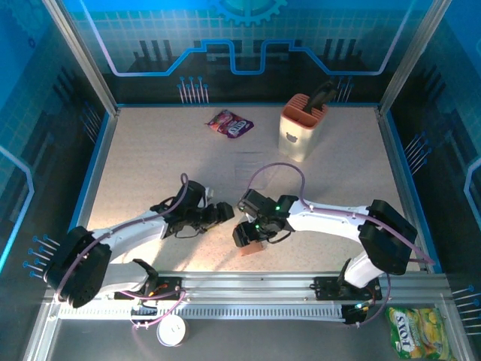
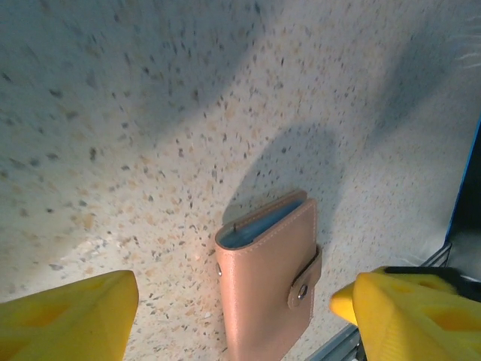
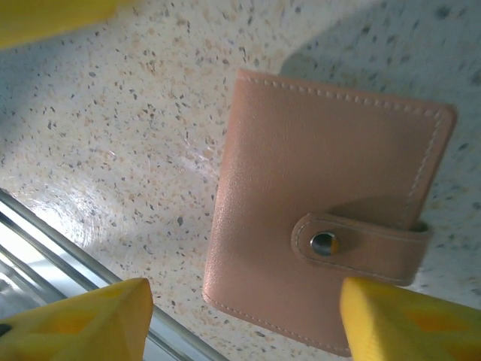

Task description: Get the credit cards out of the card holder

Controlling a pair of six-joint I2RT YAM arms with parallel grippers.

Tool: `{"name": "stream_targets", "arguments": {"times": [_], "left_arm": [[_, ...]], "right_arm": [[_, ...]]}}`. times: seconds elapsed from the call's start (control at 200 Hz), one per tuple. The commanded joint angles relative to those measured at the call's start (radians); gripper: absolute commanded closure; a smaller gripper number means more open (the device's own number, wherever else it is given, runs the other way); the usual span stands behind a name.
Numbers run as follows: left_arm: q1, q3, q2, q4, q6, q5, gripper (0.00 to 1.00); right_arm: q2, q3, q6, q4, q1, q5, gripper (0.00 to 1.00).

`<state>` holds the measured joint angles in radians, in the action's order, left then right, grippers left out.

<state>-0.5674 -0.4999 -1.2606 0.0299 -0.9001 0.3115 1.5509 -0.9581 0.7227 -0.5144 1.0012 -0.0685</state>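
Fingers (image 2: 68, 316) of the left gripper (image 2: 234, 301) stand wide apart, holding nothing, and the right gripper (image 3: 244, 308) hangs likewise spread and empty. Below and between both pairs lies the card holder (image 3: 316, 218), flat on the speckled table (image 1: 150, 165) near its front edge. It is folded shut with its snap strap (image 3: 361, 244) fastened, grey-blue lining showing at one end. Farther back stand a peach caddy (image 1: 303, 128) and a purple packet (image 1: 230, 123), well apart from it

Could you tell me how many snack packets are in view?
2. A purple foil snack packet lies on the far tabletop, left of the peach-coloured caddy; a yellow-green snack packet lies outside the near rail, right. More may be hidden.
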Motion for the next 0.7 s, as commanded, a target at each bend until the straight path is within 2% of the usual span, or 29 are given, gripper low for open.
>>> {"name": "stream_targets", "arguments": {"times": [0.0,0.185,0.38,0.695], "left_arm": [[-0.053,0.027,-0.022,-0.113,-0.083,-0.024,0.24],[-0.082,0.012,-0.105,-0.158,-0.173,-0.018,0.24],[-0.085,0.002,-0.163,-0.182,-0.182,0.025,0.2],[-0.05,0.014,-0.1,-0.093,-0.142,0.009,0.2]], "right_arm": [[0.009,-0.05,-0.027,-0.108,0.007,0.088,0.42],[0.031,-0.075,-0.023,-0.118,0.008,0.119,0.46],[0.105,-0.118,-0.027,-0.124,0.008,0.102,0.58],[0.146,-0.154,-0.011,-0.169,0.012,0.154,0.6]]}}
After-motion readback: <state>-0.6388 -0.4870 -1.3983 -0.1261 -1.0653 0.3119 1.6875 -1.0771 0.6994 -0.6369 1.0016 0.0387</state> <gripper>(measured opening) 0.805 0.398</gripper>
